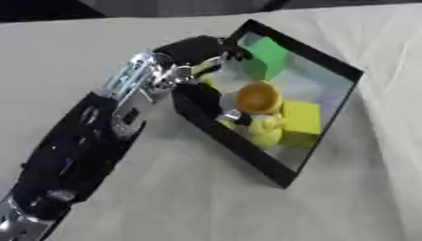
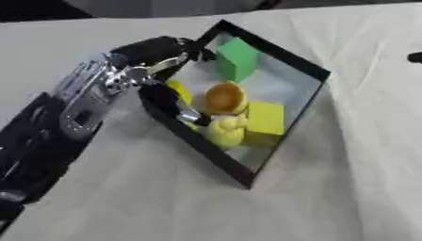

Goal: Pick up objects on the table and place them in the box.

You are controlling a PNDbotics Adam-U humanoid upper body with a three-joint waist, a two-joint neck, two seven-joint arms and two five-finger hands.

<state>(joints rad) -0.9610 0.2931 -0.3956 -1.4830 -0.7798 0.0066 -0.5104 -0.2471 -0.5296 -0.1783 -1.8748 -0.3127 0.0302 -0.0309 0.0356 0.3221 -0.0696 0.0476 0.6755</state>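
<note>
A black-walled box (image 1: 240, 150) lies tilted on the pale table. Inside it are a green block (image 1: 268, 59) at the far end, an orange round thing (image 1: 258, 96) in the middle, a yellow block (image 1: 303, 117) to its right and a yellow-green lumpy thing (image 1: 265, 129) in front. Another yellow piece (image 2: 177, 92) shows against the left wall. My left hand (image 1: 194, 49) reaches over the box's left wall with its fingers spread. One finger points toward the green block. Another finger (image 1: 229, 115) runs down inside the wall and ends beside the orange thing. It holds nothing that I can see.
My left forearm (image 1: 82, 146) crosses the table from the lower left corner up to the box. A pale cloth (image 1: 165, 202) covers the table around the box. A small dark shape (image 2: 416, 57) shows at the right edge.
</note>
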